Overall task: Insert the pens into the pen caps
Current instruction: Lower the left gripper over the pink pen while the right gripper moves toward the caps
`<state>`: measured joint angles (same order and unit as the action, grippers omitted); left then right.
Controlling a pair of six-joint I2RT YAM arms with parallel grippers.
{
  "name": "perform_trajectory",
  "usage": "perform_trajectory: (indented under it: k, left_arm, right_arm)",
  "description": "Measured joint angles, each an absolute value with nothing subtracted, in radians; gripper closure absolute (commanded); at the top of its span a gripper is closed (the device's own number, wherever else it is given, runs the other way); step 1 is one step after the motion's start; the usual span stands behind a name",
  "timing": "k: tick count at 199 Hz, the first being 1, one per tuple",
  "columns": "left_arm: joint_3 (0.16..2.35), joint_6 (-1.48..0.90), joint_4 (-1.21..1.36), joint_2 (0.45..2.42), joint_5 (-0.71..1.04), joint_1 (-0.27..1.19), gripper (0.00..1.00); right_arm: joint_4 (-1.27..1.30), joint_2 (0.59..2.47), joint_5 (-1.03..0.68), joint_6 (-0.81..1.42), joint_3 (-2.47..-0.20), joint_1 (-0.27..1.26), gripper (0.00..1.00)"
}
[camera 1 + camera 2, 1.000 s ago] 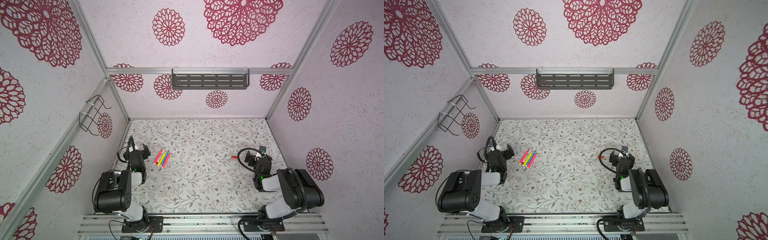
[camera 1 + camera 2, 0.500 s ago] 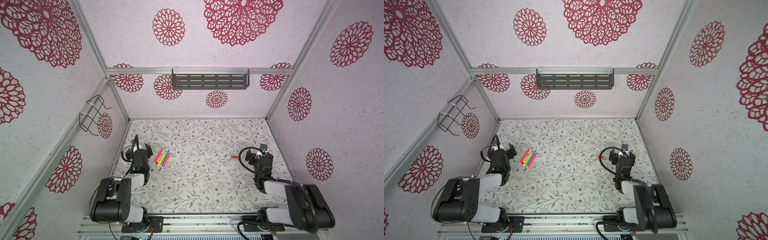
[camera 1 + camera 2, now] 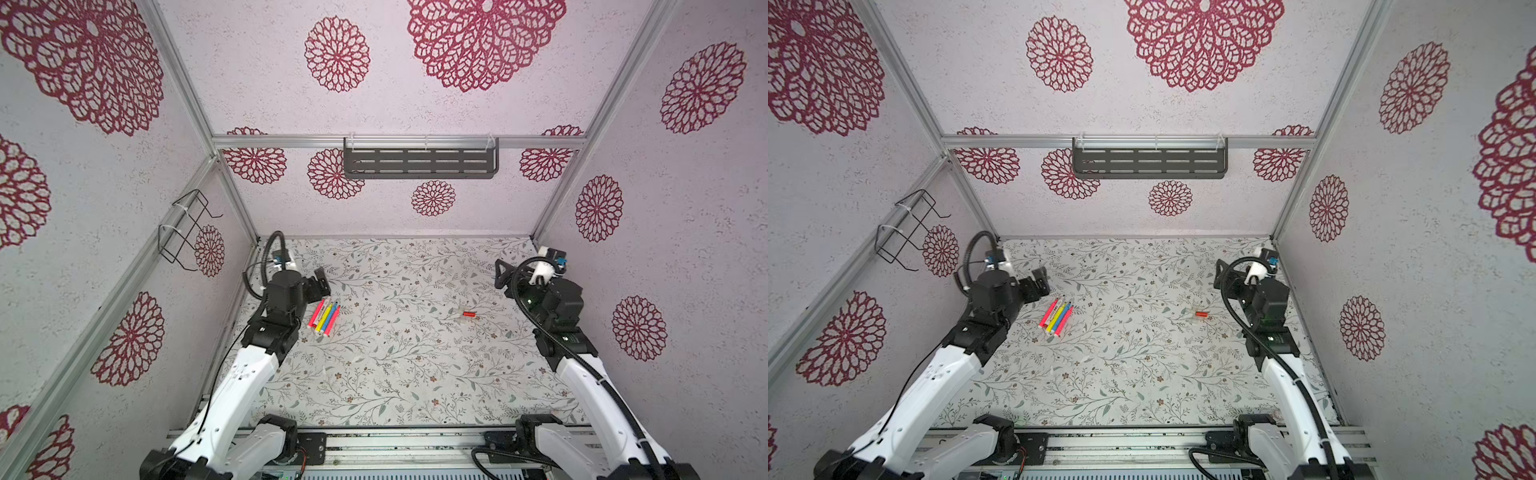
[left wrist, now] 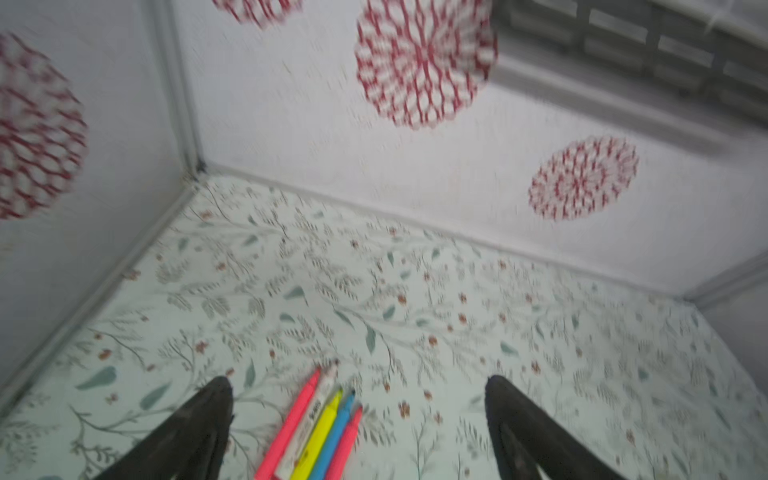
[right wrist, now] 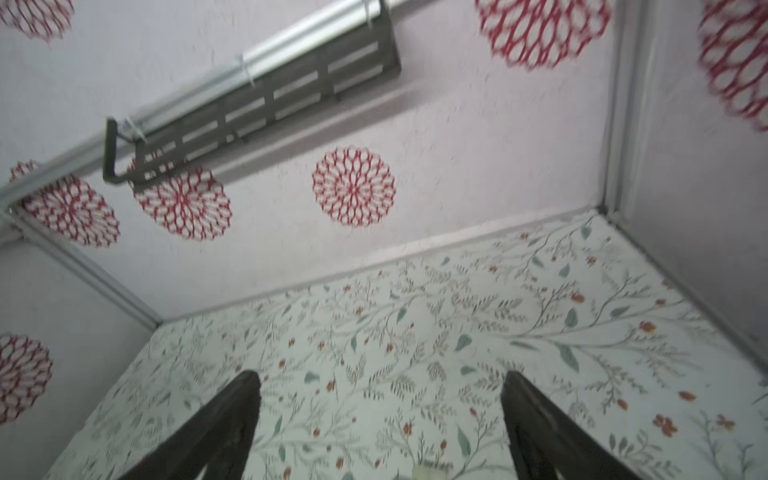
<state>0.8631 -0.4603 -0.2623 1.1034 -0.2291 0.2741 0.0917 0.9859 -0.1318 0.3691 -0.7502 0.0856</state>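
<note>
Pens [image 3: 324,318] lie parallel, long axes diagonal, tips toward back wall [image 3: 395,208].

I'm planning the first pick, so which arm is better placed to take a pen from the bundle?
Left. The left gripper hangs open high above the table on the side of the pens, which show between its jaws in the left wrist view. The right gripper, also open, is on the opposite side, where the pen caps lie.

Robot lab test cell: aluminium frame [image 3: 399,141], patterned wall panels [image 3: 249,83] boxing in a floral desk [image 3: 415,374], my arms [image 3: 232,386] bolted to a metal rail [image 3: 415,446].
</note>
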Motion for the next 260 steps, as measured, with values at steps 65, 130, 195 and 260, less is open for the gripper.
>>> perform_trajectory:
  k: [65, 130, 195, 260]
  left_arm:
    - [0.892, -0.522, -0.425, 1.388, -0.040, 0.296, 0.28]
    - [1.011, -0.492, -0.498, 1.571, -0.019, 0.296, 0.42]
    - [1.076, -0.455, -0.553, 1.690, -0.054, 0.296, 0.45]
    - [1.101, -0.426, -0.569, 1.755, -0.069, 0.295, 0.51]
  right_arm:
    - [-0.306, 1.111, -0.133, 0.289, -0.906, 0.133, 0.16]
    - [-0.331, 1.213, -0.270, 0.239, -0.908, 0.157, 0.33]
    - [-0.331, 1.259, -0.244, 0.229, -0.914, 0.238, 0.32]
    - [-0.288, 1.235, -0.215, 0.263, -0.892, 0.238, 0.31]
